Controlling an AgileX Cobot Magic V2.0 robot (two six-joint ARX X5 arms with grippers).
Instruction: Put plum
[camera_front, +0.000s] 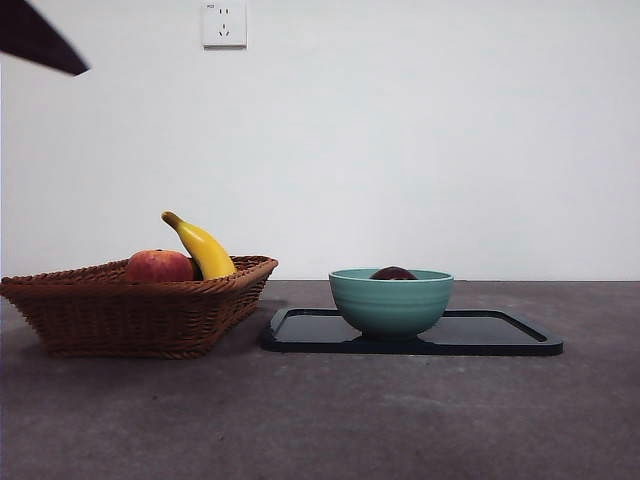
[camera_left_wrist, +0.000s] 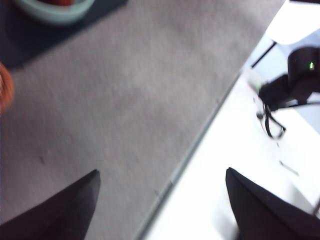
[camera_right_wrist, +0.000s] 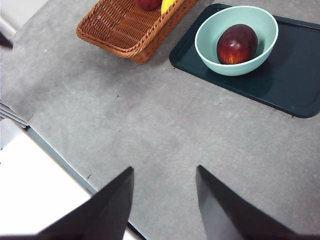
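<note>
Overhead, both grippers' fingers hang wide above the grey table (camera_front: 320, 420), plum (camera_right_wrist: 237, 44) in its bowl (camera_right_wrist: 206, 42).

matte black tapered left hand (camera_left_wrist: 160, 205), right hand (camera_right_wrist: 165, 200)

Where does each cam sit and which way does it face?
Front view: low at table height, level across; wicker basket, bowl on tray; only a black arm tip top left.
Left wrist view: blurred, above the table edge; left end effector open, bowl at a corner.
Right wrist view: high, looking down; right end effector open, plum in bowl.
Shared: the bowl in all three.
</note>
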